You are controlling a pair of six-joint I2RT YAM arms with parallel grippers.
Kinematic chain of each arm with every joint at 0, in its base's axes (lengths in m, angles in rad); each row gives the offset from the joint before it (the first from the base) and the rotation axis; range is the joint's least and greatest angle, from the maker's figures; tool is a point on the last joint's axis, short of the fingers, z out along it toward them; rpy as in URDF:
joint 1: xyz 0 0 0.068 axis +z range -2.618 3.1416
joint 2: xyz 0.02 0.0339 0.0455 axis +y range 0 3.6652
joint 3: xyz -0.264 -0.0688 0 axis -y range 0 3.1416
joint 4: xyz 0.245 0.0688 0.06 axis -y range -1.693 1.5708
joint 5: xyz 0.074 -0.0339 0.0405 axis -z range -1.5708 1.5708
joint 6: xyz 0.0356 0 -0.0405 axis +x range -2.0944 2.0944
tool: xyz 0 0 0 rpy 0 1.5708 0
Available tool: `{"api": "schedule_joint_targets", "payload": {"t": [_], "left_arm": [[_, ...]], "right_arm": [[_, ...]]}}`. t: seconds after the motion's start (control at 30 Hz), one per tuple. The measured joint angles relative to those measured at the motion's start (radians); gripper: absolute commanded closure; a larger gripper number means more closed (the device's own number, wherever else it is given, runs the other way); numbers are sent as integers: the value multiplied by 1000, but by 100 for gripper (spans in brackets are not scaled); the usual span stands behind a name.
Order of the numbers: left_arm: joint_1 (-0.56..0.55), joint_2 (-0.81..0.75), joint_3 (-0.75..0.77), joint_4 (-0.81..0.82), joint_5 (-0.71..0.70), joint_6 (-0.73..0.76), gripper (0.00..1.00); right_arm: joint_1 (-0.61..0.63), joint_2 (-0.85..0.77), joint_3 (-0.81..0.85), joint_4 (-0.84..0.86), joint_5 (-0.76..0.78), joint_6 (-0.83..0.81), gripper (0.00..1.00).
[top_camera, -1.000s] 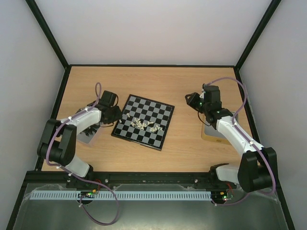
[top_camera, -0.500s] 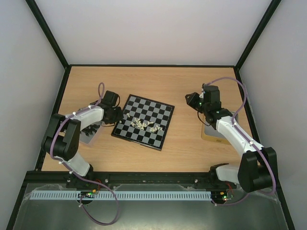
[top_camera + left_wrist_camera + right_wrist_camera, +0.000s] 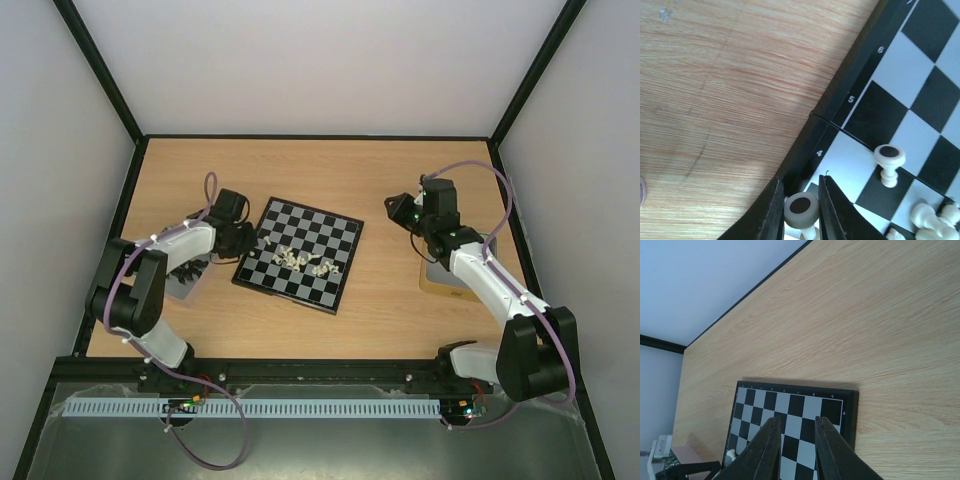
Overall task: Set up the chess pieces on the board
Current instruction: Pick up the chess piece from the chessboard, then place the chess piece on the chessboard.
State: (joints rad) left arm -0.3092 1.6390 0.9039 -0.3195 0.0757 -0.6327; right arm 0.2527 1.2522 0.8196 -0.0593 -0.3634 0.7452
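Working across the worktop (image 3: 400,180), board (image 3: 300,252) sitting centre-left. Noting right tool (image 3: 797,421) well off at the board's 3 o'clock, narrow gap, gripping nothing. Pinching one held piece (image 3: 801,207) in left tool (image 3: 800,196) at the board's 9 o'clock rim, beside the row-4 mark, clamped near its dark-padded base. Other chess pieces (image 3: 300,262) heaped mid-board toward 6 o'clock. Probably light, rigid, smooth, tip-prone. Best taken across the stem, low, with a gentle squeeze.
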Motion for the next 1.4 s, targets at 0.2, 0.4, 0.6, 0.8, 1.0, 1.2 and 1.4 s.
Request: {"api": "schedule_joint_targets", "payload": {"t": [0.2,0.4,0.6,0.8,1.0,1.2,1.4], "left_arm": [[0,-113,-38,34,31,-42,86],[0,-281,-111,160,178,-194,86],[-15,-336,-205,383,368,-442,85],[-29,-341,-226,562,480,-635,86],[-29,-360,-285,691,528,-768,87],[-29,-360,-300,718,535,-819,87],[-28,-360,-308,730,526,-839,87]], "right_arm": [[31,0,-31,58,-43,7,75],[166,23,-87,203,-99,52,61],[362,99,-91,364,-122,78,54],[485,198,-45,394,-122,66,52],[521,277,30,393,-129,33,57],[533,294,58,394,-129,18,66],[541,312,76,394,-126,14,63]]}}
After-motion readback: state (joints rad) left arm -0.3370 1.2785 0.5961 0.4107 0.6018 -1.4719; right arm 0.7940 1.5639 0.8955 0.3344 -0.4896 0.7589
